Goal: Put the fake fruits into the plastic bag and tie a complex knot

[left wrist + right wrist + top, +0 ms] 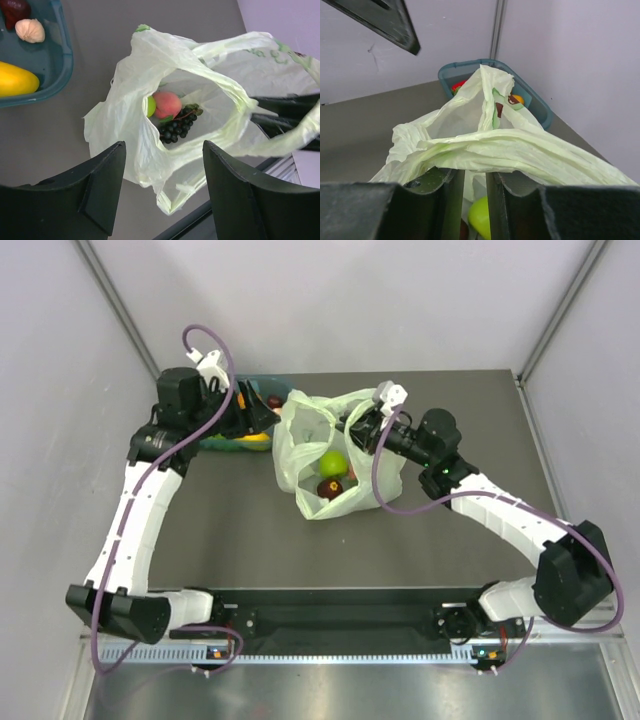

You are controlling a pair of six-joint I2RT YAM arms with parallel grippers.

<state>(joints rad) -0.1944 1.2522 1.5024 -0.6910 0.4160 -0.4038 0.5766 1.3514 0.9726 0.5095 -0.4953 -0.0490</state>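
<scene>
The pale green plastic bag (300, 430) stands open mid-table. In it lie a green apple (333, 461) and a dark red fruit (329, 488). The left wrist view looks into the bag (125, 110) at a pink peach (167, 104), dark grapes (176, 129) and the green apple's edge (150, 106). My left gripper (164, 150) is open and empty, hovering left of the bag (262, 418). My right gripper (347, 427) holds the bag's right rim up. Its handle strip (520, 150) lies across the nearly closed fingertips (475, 172).
A teal tub (62, 65) sits left of the bag at the table's back. It holds a yellow mango (15, 79), a dark red fruit (15, 9) and a small cream one (30, 30). Grey walls close in the table at the back and sides.
</scene>
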